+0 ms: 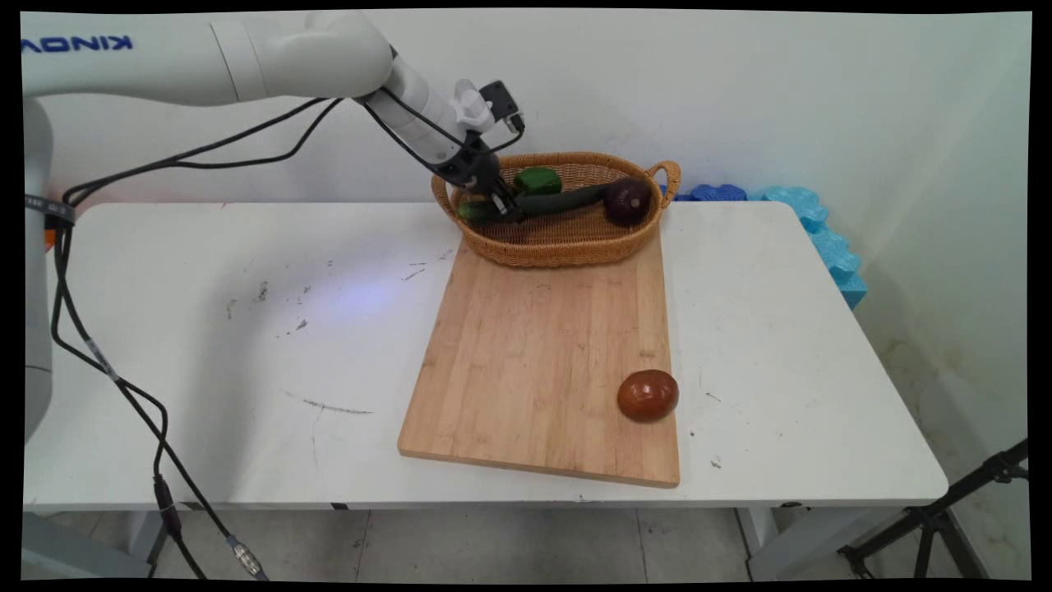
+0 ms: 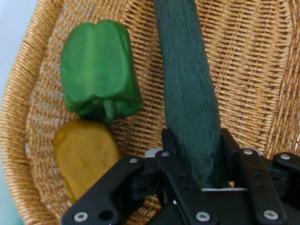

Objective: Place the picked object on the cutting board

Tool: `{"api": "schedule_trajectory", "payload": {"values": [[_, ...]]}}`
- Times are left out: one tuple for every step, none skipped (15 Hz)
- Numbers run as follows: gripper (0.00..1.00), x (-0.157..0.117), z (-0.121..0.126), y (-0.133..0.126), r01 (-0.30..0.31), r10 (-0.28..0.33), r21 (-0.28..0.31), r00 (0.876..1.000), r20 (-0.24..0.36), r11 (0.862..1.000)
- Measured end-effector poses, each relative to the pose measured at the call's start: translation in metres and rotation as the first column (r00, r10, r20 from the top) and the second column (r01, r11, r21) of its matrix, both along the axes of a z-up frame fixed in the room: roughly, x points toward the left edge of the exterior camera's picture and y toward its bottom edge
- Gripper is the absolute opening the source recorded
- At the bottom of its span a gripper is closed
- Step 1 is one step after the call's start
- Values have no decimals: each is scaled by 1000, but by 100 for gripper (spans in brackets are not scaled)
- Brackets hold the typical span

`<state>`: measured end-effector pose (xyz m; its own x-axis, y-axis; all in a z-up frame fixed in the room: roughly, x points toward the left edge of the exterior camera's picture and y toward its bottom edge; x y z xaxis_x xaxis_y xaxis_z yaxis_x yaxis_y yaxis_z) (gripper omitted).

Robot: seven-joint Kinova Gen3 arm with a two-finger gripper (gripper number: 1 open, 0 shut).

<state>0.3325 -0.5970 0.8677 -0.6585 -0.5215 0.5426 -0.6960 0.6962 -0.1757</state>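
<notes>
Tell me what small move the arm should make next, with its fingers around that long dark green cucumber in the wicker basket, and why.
Probably a short straight lift. The gripper has its fingers on either side of the long dark green cucumber, which lies low in the woven wicker basket beside a green bell pepper and a yellowish block. Rising first should clear the rim.

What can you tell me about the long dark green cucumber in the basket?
The cucumber is long, dark green and slightly rough-skinned. It lies across the floor of the wicker basket. The gripper is shut on one end, a black finger on each side. Its far end reaches toward a dark purple onion. A green pepper lies beside it, apart.
</notes>
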Motion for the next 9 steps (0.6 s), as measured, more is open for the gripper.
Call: {"api": "schedule_trajectory", "payload": {"values": [[0, 1, 4, 2, -1, 1, -6, 1000, 0, 1000], [0, 2, 9, 4, -2, 2, -12, 1000, -1, 1000], [0, 4, 15, 7, -4, 3, -18, 1000, -3, 1000], [0, 6, 21, 11, -3, 3, -25, 1000, -5, 1000], [0, 8, 27, 14, -2, 2, -32, 1000, -6, 999], [0, 10, 33, 17, 1, -1, -39, 1000, -8, 999], [0, 11, 37, 20, 3, -4, -43, 1000, -9, 999], [0, 14, 44, 25, 9, -10, -53, 1000, -11, 999], [0, 17, 52, 30, 17, -18, -63, 1000, -12, 998]]}}
